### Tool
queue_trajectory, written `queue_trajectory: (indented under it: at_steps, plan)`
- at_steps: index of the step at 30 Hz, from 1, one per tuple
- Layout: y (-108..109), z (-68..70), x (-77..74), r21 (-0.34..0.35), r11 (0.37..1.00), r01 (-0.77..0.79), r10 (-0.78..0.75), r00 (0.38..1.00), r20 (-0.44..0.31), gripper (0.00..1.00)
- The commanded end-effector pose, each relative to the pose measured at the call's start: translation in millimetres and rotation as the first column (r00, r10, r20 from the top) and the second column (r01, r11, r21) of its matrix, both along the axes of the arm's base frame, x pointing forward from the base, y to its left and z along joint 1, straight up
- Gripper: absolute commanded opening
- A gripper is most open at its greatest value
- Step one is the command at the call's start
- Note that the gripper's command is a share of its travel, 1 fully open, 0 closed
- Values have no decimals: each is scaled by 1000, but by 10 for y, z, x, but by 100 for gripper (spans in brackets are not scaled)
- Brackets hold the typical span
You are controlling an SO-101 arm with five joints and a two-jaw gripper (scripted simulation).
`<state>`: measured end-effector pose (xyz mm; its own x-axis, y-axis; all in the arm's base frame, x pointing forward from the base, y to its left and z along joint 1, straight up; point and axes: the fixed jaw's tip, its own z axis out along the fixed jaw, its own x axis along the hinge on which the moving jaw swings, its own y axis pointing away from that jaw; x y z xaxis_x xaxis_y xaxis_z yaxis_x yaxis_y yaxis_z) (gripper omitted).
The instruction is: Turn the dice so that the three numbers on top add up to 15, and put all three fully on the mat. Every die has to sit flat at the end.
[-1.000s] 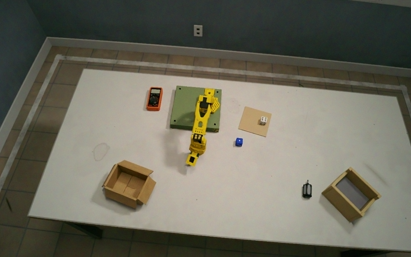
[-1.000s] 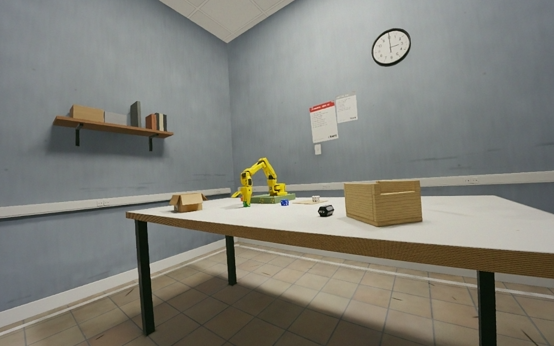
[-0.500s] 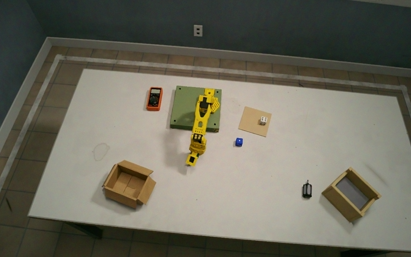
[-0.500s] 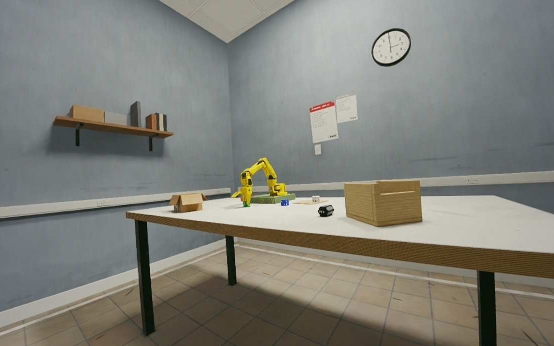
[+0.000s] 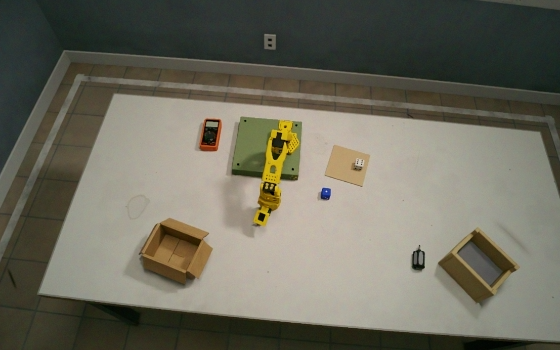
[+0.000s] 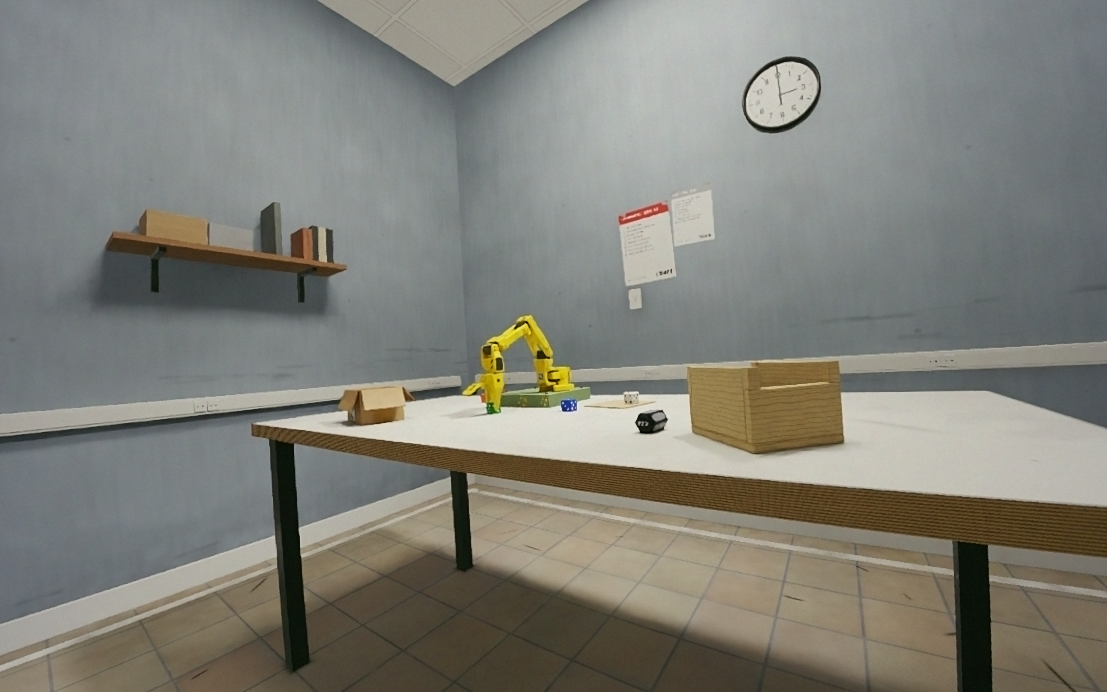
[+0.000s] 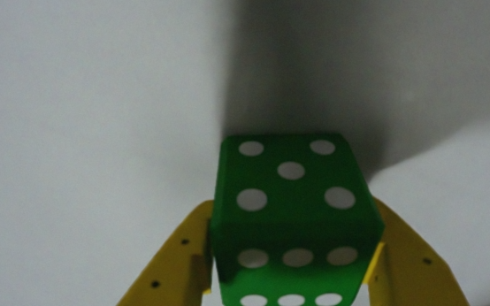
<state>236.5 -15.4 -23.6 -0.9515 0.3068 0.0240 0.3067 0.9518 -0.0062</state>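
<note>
My gripper [image 7: 294, 210] [image 5: 258, 223] [image 6: 490, 404] is shut on a green die [image 7: 292, 195] [image 6: 492, 409], with a yellow finger on each side. The die's five-pip face points towards the wrist camera and its six-pip face points towards it. It is low over the white table, in front of the arm's base; the arm hides it in the overhead view. A blue die [image 5: 325, 193] [image 6: 569, 405] lies on the table just off the tan mat [image 5: 340, 165] [image 6: 604, 403]. A white die [image 5: 358, 164] [image 6: 630, 397] sits flat on the mat's right part.
The arm stands on a green base plate [image 5: 249, 147]. An orange multimeter [image 5: 210, 134] lies left of it. An open cardboard box [image 5: 175, 250] stands at the front left, and a wooden box [image 5: 477, 264] and a small black object [image 5: 418, 258] at the front right.
</note>
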Motion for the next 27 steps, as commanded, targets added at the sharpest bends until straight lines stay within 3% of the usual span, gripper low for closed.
queue_trajectory:
  at_steps: [1,16,27]
  plan:
    - [-17,95,3,1,1000,7,-7,1000,1,0]
    - [28,439,11,0,1000,7,-7,1000,1,0]
    - [41,468,10,0,1000,3,-3,1000,1,0]
